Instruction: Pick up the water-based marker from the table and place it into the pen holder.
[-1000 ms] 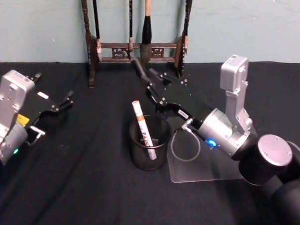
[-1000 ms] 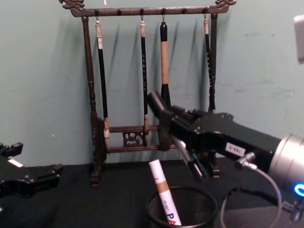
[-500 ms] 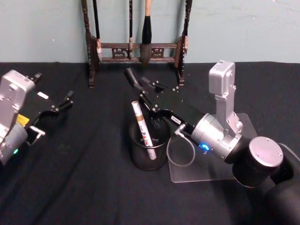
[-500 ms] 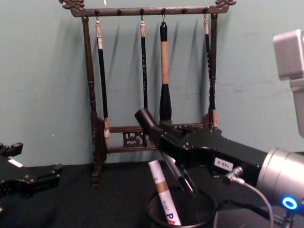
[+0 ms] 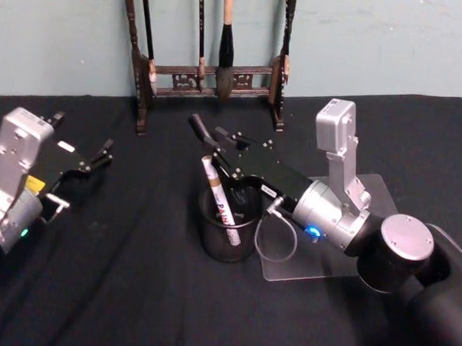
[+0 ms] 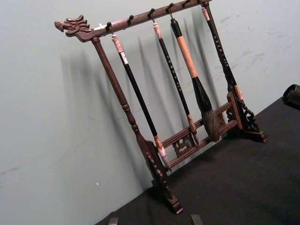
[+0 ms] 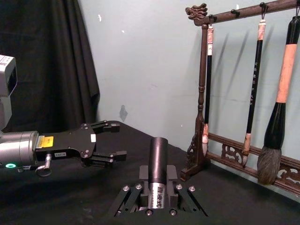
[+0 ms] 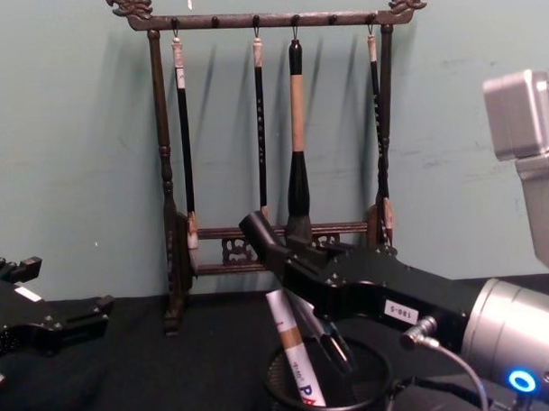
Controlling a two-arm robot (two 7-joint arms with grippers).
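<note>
The fingers of the right gripper are clamped on the water-based marker, pinching its silver, lettered barrel from both sides while the black cap sticks out in front.

The brush rack stands at the back of the black tabletop. Over the last second the right arm has swung across toward the robot's left and dropped lower. The gripper, which was hanging behind and to the right of the pen holder, now sits over its mouth, with the marker's lower end dipping inside the rim in the chest view. I take that as the approach nearly done and the release not yet made: the marker is still in the grip, its lower end already in the cup's mouth.

The left gripper rests parked at the left, fingers spread and holding nothing.

A white paint marker already leans in the holder, just beside the incoming fingers.

The marker's long axis runs across the gripper's line, slanting down to the cup's mouth, cap end up and toward the robot's left. Its other end sticks out below the grip. My guess is it is steep enough to drop in cleanly.
</note>
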